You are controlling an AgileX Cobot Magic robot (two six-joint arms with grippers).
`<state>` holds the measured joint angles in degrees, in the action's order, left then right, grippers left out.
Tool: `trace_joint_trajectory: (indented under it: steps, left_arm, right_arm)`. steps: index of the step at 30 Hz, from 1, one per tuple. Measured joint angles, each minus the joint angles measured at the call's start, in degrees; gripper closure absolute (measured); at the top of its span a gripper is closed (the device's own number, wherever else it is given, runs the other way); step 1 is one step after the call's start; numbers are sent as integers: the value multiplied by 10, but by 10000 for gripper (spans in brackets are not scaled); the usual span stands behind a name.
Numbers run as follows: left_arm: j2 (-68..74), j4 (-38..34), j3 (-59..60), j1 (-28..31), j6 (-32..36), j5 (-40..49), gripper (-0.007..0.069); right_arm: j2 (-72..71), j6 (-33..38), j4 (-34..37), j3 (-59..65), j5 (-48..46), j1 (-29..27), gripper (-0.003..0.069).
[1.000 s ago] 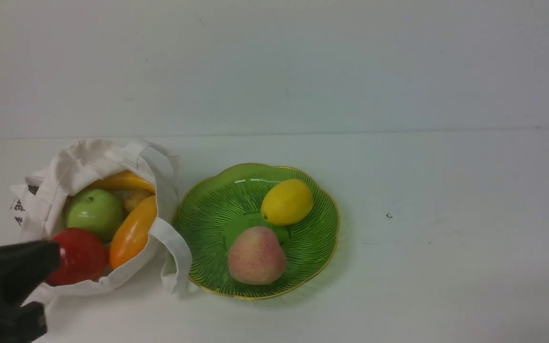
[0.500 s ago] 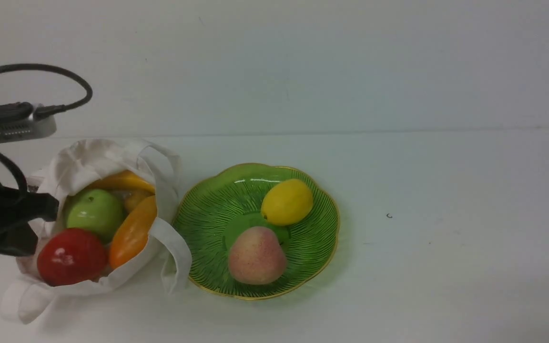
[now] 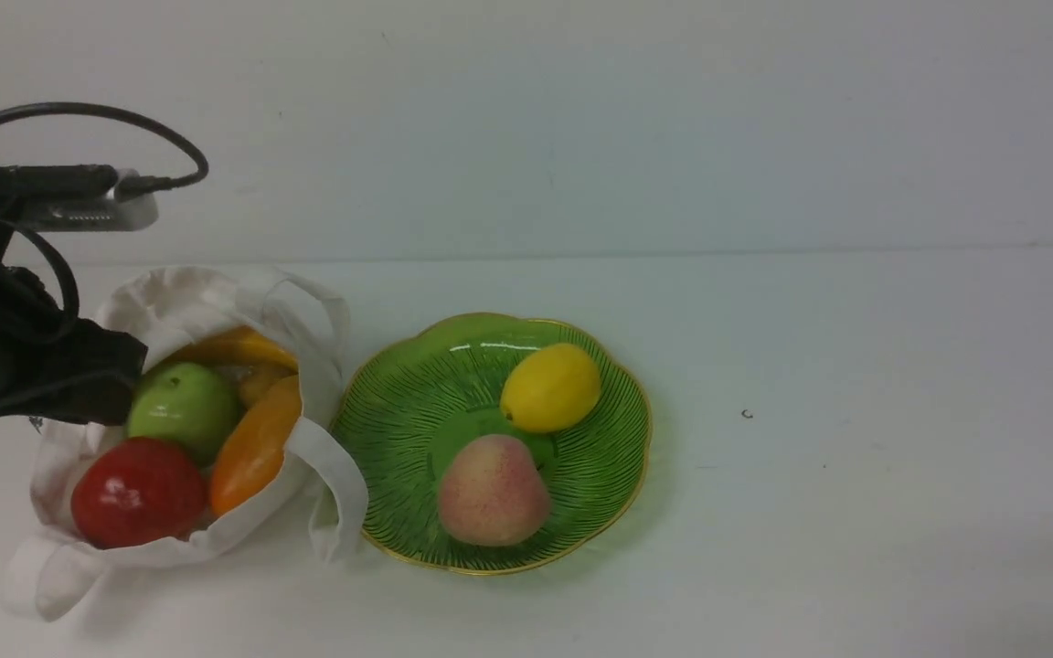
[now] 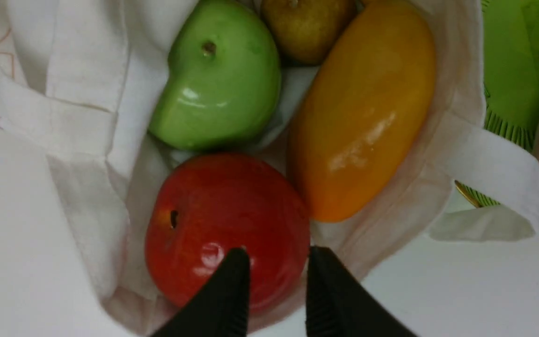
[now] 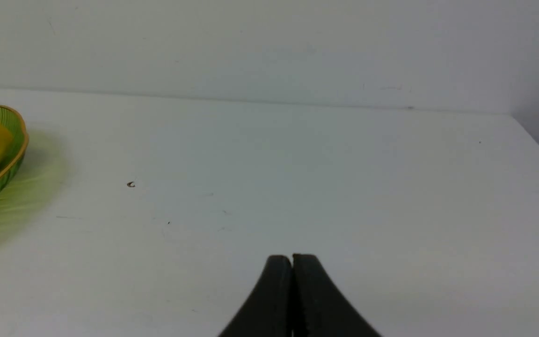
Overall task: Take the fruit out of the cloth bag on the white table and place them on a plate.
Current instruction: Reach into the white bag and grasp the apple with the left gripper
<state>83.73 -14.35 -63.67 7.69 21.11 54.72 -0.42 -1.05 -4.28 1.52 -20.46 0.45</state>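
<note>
Cloth bag (image 3: 170, 297) just left of plate (image 3: 389, 429), both on table (image 3: 856, 411), fruit (image 3: 181, 407) in each

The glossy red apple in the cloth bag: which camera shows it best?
The left wrist view: the glossy red apple is large and close, its stem dimple and shine clear. The front view shows it smaller. The right wrist view does not show it.

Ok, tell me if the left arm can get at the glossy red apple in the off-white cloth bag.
Probably yes. The left gripper hangs over the red apple, which lies bare in the cloth bag's open mouth. Its jaws stand only slightly apart and would need widening.
</note>
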Motion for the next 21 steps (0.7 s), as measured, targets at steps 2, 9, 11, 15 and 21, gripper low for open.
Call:
trace_joint_trajectory:
  steps: [2, 9, 11, 15, 21]
  left_arm:
    - [11, 1, 0, 0, 9, -1, 306]
    - [71, 3, 0, 0, 37, -1, 30]
    - [85, 3, 0, 0, 38, -7, 17]
    - [117, 3, 0, 0, 40, -15, 13]
    - [144, 16, 0, 0, 36, -25, 98]
  right_arm:
    - [0, 0, 0, 0, 0, 0, 673]
    - [0, 0, 0, 0, 0, 0, 673]
    - [0, 0, 0, 0, 0, 0, 673]
    - [0, 0, 0, 0, 0, 0, 673]
    - [0, 0, 0, 0, 0, 0, 673]
